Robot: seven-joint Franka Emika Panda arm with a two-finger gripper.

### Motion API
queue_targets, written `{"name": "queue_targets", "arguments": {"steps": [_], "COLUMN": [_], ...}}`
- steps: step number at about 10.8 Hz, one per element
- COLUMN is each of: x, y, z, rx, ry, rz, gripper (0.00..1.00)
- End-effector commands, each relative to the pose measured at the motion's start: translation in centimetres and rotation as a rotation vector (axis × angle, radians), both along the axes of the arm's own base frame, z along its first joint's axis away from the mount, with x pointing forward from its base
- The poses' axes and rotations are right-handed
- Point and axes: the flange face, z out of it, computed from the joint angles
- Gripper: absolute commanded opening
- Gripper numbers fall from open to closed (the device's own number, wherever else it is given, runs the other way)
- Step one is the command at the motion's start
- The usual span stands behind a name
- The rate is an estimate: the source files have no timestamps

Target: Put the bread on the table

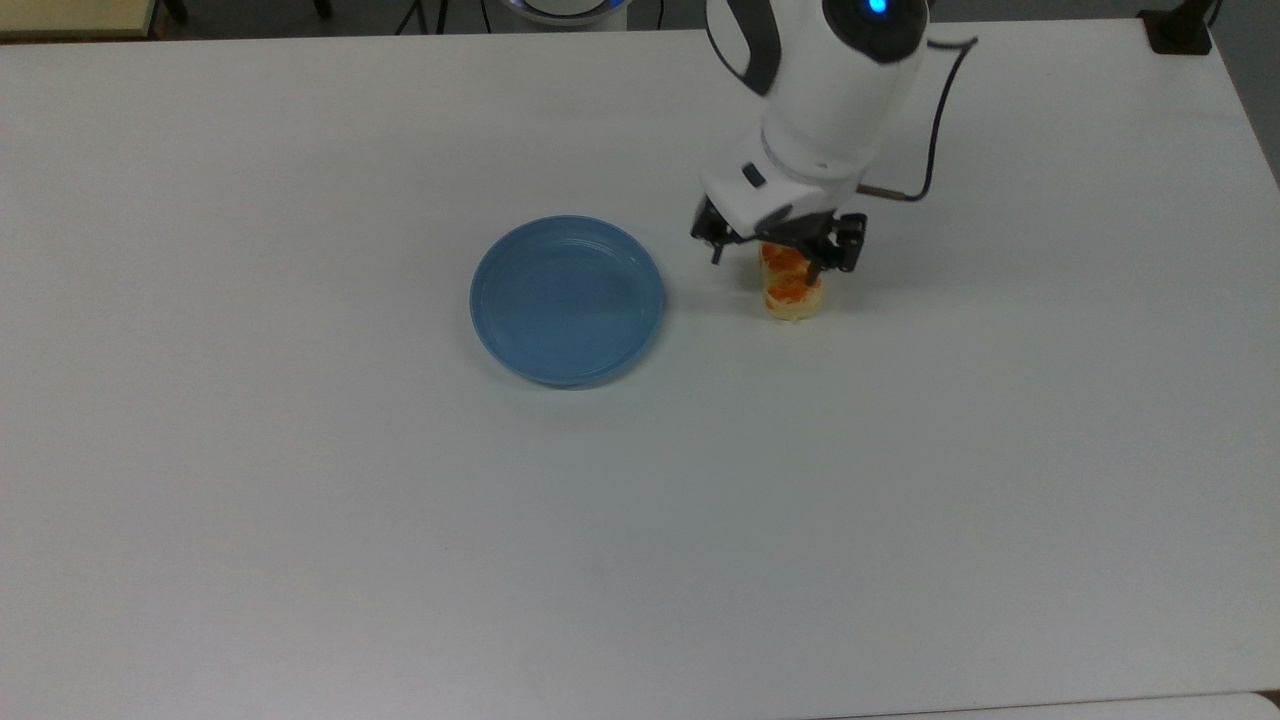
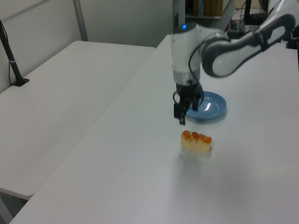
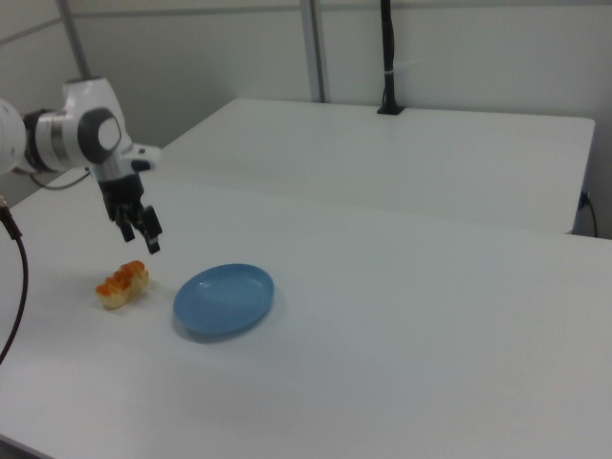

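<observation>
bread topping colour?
Orange glazed patches on a pale-tan loaf: the bread shows them best in the left view, lying on the white table.

Matt white table [image 1: 300,560]; glazed bread [image 1: 790,290]; glossy plastic plate [image 1: 567,300].
</observation>
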Motion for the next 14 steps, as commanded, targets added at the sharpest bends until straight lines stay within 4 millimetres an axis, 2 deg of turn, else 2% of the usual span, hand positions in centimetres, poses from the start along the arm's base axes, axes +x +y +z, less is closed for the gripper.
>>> {"name": "queue_targets", "arguments": {"steps": [1, 2, 4, 6, 8, 11, 13, 14], "x": [-1.2, -2.2, -5.7, -8.2, -9.2, -8.7, -7.6, -6.8], "y": [-7.5, -10.8, -17.4, -23.1, -27.1, -29.6, -31.4, -31.1], "z": [12.4, 15.2, 20.9, 24.7, 26.0, 26.1, 26.2, 25.8], "rx": [-0.056, -0.068, -0.087, -0.033, -0.008, 0.030, 0.038, 0.034], "ry": [0.024, 0.042, 0.094, 0.088, 0.071, 0.029, -0.056, -0.080], "rz": [-0.122, -0.129, -0.111, -0.129, -0.130, 0.004, 0.108, 0.144], "gripper": [1.00, 1.00, 1.00, 1.00, 1.00, 1.00, 1.00, 1.00]}}
